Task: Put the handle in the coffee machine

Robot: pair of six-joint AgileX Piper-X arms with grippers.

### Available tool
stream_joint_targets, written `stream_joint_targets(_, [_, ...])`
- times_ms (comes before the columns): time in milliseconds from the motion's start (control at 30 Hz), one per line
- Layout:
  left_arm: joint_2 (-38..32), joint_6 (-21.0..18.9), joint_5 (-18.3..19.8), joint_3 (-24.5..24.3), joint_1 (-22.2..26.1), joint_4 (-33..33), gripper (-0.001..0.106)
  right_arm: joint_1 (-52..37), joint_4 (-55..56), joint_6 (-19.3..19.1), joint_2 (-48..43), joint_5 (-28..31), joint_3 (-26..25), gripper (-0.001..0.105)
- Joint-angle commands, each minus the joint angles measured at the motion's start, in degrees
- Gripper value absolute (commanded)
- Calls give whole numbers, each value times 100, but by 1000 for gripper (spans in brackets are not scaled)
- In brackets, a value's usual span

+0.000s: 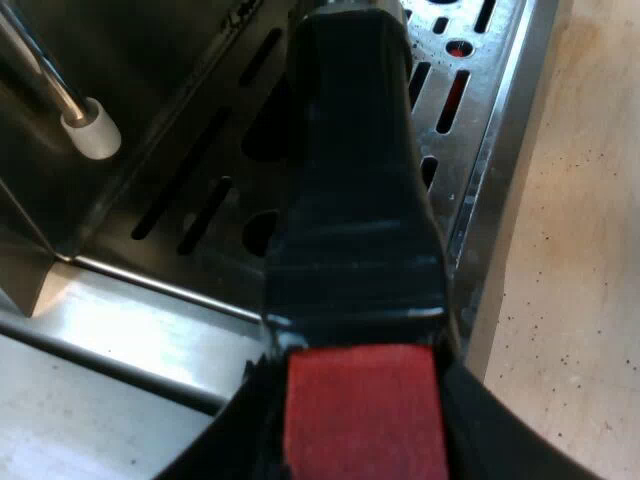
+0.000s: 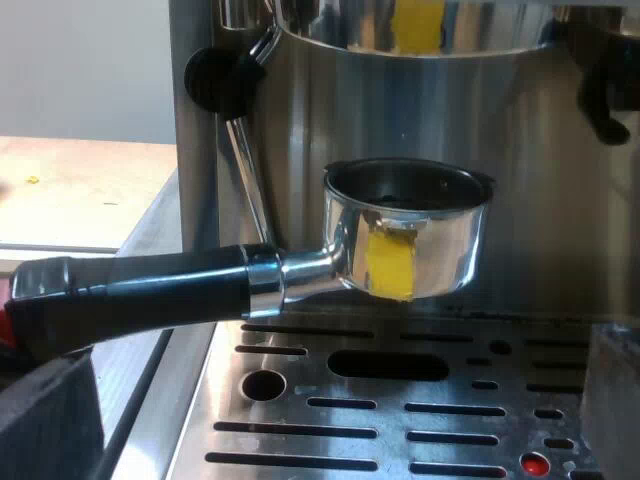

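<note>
The metal holder's basket (image 2: 405,235) hangs tilted above the drip tray (image 2: 400,420), just below the machine's round brew head (image 2: 420,30). Its dark handle (image 2: 150,290) reaches sideways along the machine's front. In the left wrist view the handle (image 1: 350,180) runs out over the tray's slots, and its red end (image 1: 362,410) sits between the fingers of my left gripper (image 1: 360,425), which is shut on it. My right gripper (image 2: 335,395) stands open low over the drip tray, facing the basket, with nothing between its fingers.
The steam wand (image 2: 240,150) hangs down beside the basket, and its pale tip (image 1: 92,128) is close to the handle. The drip tray's steel rim (image 1: 500,160) borders a speckled beige counter (image 1: 590,260). A black knob (image 2: 210,78) sticks out of the machine's side.
</note>
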Motion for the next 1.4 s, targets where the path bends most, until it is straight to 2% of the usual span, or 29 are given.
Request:
stream_joint_targets(33, [-57, -141, 320, -64, -11, 1, 0, -16, -52, -53, -16, 37, -6, 100])
stream_joint_targets(200, [-57, -225, 384, -224, 5, 220, 0, -16, -52, -53, -16, 37, -6, 100])
stream_joint_targets(433, [-84, -119, 414, -369, 5, 457, 0, -16, 39, -53, -16, 37, -6, 100])
stream_joint_targets(533, [-219, 283, 423, -369, 5, 764, 0, -16, 39, -53, -16, 37, -6, 100])
stream_joint_targets(667, [-250, 212, 423, -369, 5, 720, 0, -16, 88, -53, -16, 37, -6, 100])
stream_joint_targets(767, [-250, 75, 582, -369, 5, 722, 0, -16, 88, -39, -16, 37, -6, 100])
stream_joint_targets(1167, [-310, 122, 534, -395, 5, 661, 0, -16, 88, -39, -16, 37, -6, 100])
stream_joint_targets(1400, [-310, 122, 536, -579, 5, 556, 0, -16, 88, -39, -16, 37, -6, 100])
